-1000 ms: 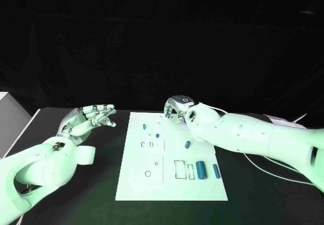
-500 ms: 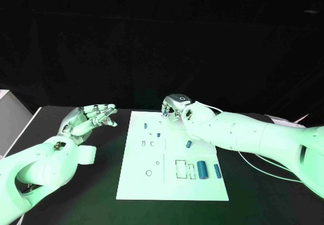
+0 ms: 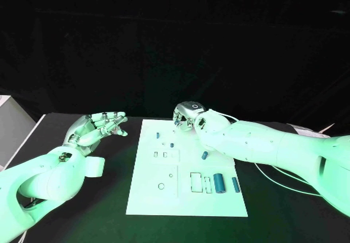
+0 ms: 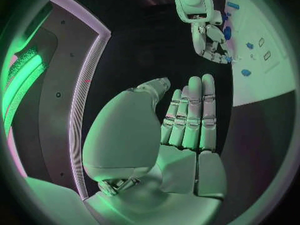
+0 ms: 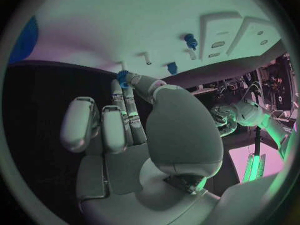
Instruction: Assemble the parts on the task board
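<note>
Parts (image 3: 218, 183) lie on the task board (image 3: 148, 200) mid-worktop. Right wrist view reveals the right robot hand (image 5: 134, 115) pinching a small blue part (image 5: 122, 77); left robot hand (image 3: 98, 126) hovers spread, empty.

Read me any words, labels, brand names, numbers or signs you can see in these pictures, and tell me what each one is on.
No readable text in any view.
The task board carries only outlined rectangles and a small ring, no letters or numbers.
The blue parts are plain.
The right hand has a dark round mark on its back; too small to tell whether it is a logo.
The left hand shows no lettering.
</note>
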`<state>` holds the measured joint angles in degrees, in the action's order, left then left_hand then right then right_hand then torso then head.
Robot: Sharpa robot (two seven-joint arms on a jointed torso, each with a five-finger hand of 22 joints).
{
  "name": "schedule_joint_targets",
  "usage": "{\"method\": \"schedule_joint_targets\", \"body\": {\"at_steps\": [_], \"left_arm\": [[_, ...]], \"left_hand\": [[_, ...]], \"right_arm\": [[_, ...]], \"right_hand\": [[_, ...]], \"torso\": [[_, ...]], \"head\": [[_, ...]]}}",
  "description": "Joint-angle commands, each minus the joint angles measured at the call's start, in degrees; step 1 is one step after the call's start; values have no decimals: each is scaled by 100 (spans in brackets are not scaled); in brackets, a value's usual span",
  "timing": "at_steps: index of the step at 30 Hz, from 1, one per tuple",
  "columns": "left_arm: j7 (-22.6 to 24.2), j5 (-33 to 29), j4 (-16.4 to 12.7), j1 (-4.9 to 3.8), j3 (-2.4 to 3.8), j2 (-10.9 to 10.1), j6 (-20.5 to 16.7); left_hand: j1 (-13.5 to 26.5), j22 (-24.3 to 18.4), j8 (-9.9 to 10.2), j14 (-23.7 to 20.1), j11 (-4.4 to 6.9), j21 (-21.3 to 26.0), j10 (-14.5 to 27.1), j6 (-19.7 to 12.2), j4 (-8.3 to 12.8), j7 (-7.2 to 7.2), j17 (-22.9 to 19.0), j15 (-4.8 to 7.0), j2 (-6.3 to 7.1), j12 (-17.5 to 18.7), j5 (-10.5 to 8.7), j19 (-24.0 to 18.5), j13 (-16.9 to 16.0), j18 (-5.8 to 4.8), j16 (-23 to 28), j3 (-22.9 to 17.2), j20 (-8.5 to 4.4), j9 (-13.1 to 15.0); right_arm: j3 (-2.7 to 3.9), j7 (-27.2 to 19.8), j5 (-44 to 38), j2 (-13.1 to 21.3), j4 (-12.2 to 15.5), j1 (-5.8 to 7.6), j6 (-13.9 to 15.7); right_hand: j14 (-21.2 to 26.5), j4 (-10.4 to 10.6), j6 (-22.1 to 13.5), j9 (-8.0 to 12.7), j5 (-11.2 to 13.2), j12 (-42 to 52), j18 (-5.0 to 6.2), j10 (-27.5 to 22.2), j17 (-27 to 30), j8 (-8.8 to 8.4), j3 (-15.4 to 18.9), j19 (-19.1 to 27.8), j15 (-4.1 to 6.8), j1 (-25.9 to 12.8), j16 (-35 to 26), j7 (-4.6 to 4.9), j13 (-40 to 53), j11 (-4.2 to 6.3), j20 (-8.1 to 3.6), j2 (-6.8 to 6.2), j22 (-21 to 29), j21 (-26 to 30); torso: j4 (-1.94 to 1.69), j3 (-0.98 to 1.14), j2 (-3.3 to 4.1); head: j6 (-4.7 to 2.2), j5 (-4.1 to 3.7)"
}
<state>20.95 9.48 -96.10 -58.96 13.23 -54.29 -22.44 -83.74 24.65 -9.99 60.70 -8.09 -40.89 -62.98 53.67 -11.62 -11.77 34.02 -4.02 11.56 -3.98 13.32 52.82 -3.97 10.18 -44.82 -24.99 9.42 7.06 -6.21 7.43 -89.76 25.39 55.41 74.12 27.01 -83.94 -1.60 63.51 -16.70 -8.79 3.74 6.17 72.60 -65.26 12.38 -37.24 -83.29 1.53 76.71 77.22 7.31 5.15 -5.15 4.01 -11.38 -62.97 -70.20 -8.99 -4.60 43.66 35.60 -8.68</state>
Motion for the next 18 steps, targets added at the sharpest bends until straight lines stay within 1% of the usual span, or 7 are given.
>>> {"method": "schedule_joint_targets", "body": {"at_steps": [1,3,7,12,18], "left_arm": [[25,36,-21,-3,9,6,92],[25,37,-23,-3,10,7,92],[23,40,-25,-4,13,7,93],[21,40,-27,-4,14,6,92],[20,41,-31,-4,17,7,91]], "left_hand": [[36,8,-39,-47,5,-22,-40,34,-6,18,9,8,-4,-17,-31,-30,-6,7,-20,-29,-5,9],[36,8,-39,-47,5,-22,-40,34,-6,18,9,8,-4,-17,-31,-30,-6,7,-20,-29,-5,9],[36,8,-39,-47,5,-22,-40,34,-6,18,9,8,-4,-17,-31,-30,-6,7,-20,-29,-5,9],[36,8,-39,-47,5,-22,-40,34,-6,18,9,8,-4,-17,-31,-30,-6,7,-20,-29,-5,9],[36,8,-39,-47,5,-22,-40,34,-6,18,9,8,-4,-17,-31,-30,-6,7,-20,-29,-5,9]], "right_arm": [[1,-68,-9,-28,-42,-1,-139],[0,-63,-10,-41,-64,-1,-177],[-2,-38,-17,-72,-123,-2,-280],[-7,-26,-23,-100,-176,-5,-377],[-15,-33,-24,-146,-225,-15,-402]], "right_hand": [[-196,-28,-18,-5,-22,19,-97,256,-5,16,5,-9,23,122,27,17,208,205,-30,119,-5,-23],[-194,-31,-23,-8,-23,16,-95,254,7,15,8,-6,22,116,22,18,211,204,-29,113,4,-16],[-195,-32,-25,-9,-24,15,-96,252,2,15,8,-6,21,115,25,19,211,204,-29,112,1,-18],[-193,-37,-42,-16,-26,6,-96,240,10,11,10,-3,18,103,24,23,214,199,-26,103,-2,-19],[-191,-39,-57,-22,-20,-1,-96,228,11,8,14,1,14,87,27,26,218,194,-23,93,-2,-17]], "torso": [[-7,-4,4],[-11,-10,6],[-22,-12,9],[-27,-19,10],[-38,-26,15]], "head": [[2,-7],[11,-8],[15,-16],[19,-14],[12,-8]]}}
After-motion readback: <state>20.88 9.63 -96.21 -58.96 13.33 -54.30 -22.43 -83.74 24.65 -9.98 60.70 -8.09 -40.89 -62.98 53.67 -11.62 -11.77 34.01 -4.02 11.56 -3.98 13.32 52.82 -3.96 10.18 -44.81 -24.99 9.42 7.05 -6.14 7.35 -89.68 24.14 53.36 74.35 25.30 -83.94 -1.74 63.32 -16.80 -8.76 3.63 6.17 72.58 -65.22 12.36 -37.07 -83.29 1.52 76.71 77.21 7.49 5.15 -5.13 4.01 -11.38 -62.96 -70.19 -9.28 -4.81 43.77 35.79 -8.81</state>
